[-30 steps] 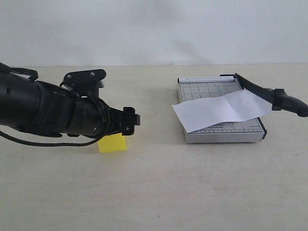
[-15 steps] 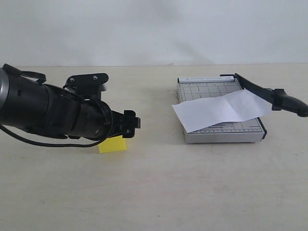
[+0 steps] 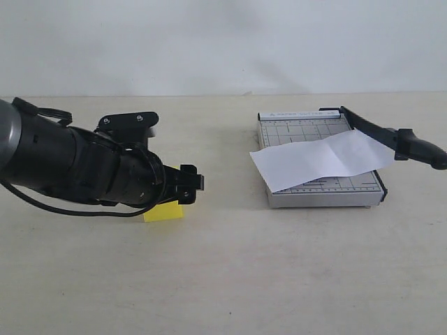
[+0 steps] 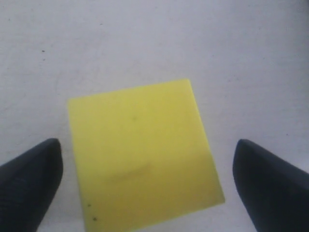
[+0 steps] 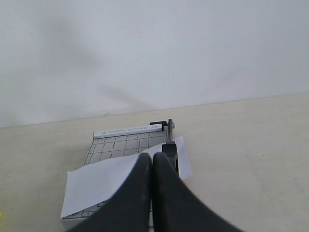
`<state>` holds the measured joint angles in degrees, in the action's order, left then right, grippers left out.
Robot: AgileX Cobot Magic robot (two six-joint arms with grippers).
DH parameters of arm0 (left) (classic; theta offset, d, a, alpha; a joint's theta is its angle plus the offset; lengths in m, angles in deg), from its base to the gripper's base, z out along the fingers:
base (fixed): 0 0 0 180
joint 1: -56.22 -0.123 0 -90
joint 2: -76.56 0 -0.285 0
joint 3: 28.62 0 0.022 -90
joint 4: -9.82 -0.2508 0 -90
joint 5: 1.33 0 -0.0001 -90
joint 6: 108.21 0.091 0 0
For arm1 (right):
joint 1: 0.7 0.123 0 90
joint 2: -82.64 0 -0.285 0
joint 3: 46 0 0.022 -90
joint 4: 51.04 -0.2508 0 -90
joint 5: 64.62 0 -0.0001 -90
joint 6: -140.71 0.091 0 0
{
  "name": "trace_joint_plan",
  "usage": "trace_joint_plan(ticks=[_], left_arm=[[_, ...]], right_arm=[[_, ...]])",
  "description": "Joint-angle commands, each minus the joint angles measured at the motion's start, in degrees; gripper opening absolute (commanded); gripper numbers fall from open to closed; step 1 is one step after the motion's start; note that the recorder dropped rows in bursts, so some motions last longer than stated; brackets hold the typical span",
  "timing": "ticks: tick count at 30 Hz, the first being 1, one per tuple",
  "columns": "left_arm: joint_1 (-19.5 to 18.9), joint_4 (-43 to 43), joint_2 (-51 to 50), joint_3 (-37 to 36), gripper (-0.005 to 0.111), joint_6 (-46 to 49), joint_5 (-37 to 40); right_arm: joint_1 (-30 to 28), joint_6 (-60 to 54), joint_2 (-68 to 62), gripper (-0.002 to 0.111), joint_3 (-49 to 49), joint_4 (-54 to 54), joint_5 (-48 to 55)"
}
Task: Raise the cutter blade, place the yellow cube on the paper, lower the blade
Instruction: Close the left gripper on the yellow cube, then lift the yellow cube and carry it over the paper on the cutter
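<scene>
Cube [image 4: 142,154], yellow and flat-sided, sits on the table [image 4: 145,38] between the wide-open jaws of the left gripper [image 4: 147,141], likely light and rigid, best pinched across two opposite flat faces.

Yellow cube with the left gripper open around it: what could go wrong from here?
1. The yellow cube sits rotated between the open left gripper, so closing may catch corners and twist it.
2. The paper lies loose and skewed, overhanging the grey base; setting the cube down could slide it.
3. The cutter blade runs close by the paper's corner; a carried cube might bump it.
</scene>
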<state>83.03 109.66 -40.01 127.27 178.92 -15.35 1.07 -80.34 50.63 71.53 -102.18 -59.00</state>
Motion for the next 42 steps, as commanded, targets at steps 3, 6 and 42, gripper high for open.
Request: trace_joint_plan(ticks=[3, 6, 42], left_arm=[[0.34, 0.10, -0.19, 0.30, 0.089, -0.48, -0.09], [0.34, 0.10, -0.19, 0.30, 0.087, -0.48, -0.10], [10.46, 0.10, -7.63, 27.67, 0.004, 12.31, 12.30]], right_arm=[[0.02, 0.08, 0.23, 0.000, -0.07, 0.28, -0.35], [0.02, 0.08, 0.23, 0.000, -0.07, 0.28, -0.35], [0.02, 0.08, 0.23, 0.000, -0.07, 0.28, -0.62]])
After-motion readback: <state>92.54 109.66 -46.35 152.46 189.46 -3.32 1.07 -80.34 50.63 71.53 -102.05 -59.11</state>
